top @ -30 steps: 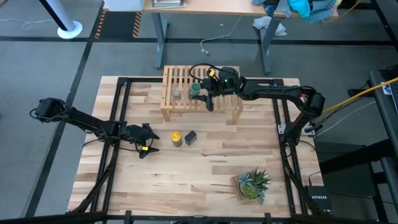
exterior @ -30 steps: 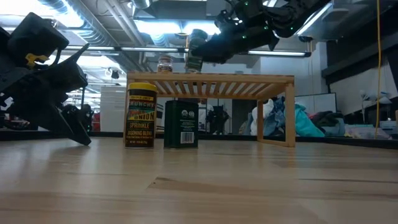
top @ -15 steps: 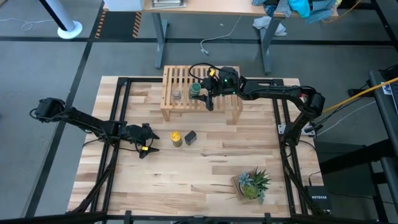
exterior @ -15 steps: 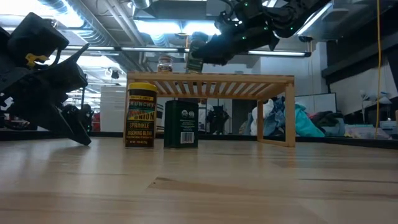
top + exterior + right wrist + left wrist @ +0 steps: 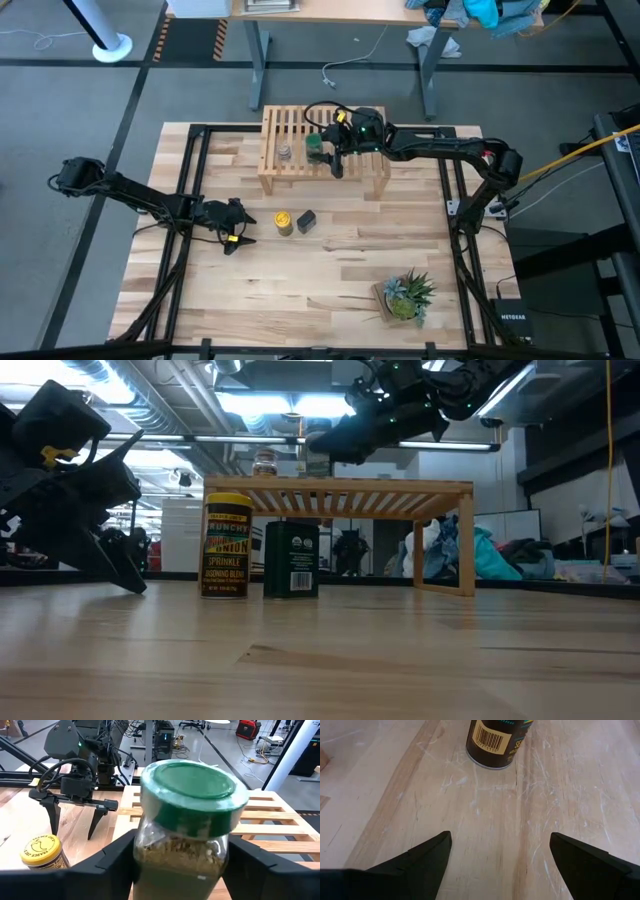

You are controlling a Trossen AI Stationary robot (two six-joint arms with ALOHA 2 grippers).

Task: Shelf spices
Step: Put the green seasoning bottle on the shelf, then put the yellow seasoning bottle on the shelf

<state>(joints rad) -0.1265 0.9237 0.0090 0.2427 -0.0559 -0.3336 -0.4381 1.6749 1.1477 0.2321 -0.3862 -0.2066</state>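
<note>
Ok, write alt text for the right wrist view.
The right end effector has let go of a green-lidded jar of brownish spice on the slatted wooden shelf. Beyond it, the left end effector stands open on the table near a yellow-lidded jar.

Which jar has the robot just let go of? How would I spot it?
Look at the light-wood shelf at the far side of the table. On its slatted top the right pincer has let go of the green-lidded jar. The tiny grey-topped jar stands beside it; only this one has a green lid and brownish spice inside.
</note>
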